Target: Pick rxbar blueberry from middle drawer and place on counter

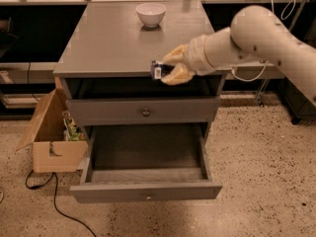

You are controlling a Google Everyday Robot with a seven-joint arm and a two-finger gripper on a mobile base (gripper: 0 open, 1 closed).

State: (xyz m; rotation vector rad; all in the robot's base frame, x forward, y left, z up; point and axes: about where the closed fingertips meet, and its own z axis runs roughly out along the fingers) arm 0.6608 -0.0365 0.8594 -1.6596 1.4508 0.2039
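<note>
Grey bench [113, 43] fills the upper centre of the frame, with a white bowl [151, 13] near its far edge. The gripper [165, 72] hangs at the bench's front edge, centre frame, jaws closed on the dark bar [157, 72]. The bar sits level with the front lip, well above the drawer [145, 191], which stands pulled out at lower centre.
</note>
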